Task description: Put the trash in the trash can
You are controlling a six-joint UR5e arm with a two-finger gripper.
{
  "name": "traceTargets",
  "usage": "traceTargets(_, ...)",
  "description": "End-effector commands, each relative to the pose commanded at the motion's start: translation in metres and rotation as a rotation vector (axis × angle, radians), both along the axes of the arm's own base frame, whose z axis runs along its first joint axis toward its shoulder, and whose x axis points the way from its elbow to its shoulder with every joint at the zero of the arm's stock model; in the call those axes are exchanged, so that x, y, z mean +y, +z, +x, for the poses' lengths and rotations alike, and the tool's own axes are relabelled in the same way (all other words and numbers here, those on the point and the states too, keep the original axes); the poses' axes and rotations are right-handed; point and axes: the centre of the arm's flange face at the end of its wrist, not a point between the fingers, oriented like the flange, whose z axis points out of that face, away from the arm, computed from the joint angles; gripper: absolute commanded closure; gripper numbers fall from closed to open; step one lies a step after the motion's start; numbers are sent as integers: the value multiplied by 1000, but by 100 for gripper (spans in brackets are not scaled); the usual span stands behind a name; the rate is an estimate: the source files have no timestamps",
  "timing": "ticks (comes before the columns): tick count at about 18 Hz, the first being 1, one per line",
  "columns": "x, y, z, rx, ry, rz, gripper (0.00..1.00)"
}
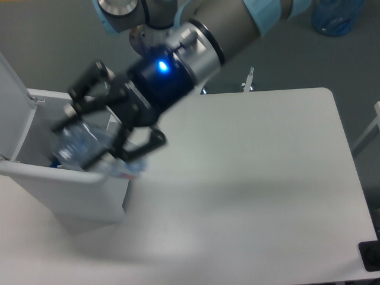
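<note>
My gripper is high above the table, shut on the clear bluish plastic bottle. The bottle lies crosswise between the black fingers, over the near right rim of the trash can. That white bin stands at the table's left with its lid hinged up. A bit of blue shows inside it, mostly hidden behind the bottle. The crumpled white wrapper is not clearly visible.
The arm's base post rises behind the table's far edge. A blue bag-like object lies on the floor at the upper right. A dark object sits off the table's right front corner.
</note>
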Motion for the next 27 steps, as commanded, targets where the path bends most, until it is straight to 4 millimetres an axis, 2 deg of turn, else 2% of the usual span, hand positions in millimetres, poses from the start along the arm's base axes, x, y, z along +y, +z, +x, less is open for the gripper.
traceTargets(3,7,-10,35,-15,-52,-13,47)
traceTargets(6,6,-7,54,-12,-76,-10,47)
traceTargets(9,7,-27,60,-9,-89,-14,47)
traceTargets(13,-1,-70,69,47,-108,16,43)
traceTargets(14,-5,-80,73,64,-114,26,40)
traceTargets(16,-13,-92,81,80,-119,35,10)
traceTargets(17,-16,-92,84,80,-119,35,0)
traceTargets(19,-21,-91,88,80,-118,35,0)
traceTargets(24,-26,-90,79,77,-95,28,0)
traceTargets(27,-46,-86,30,83,-2,28,0)
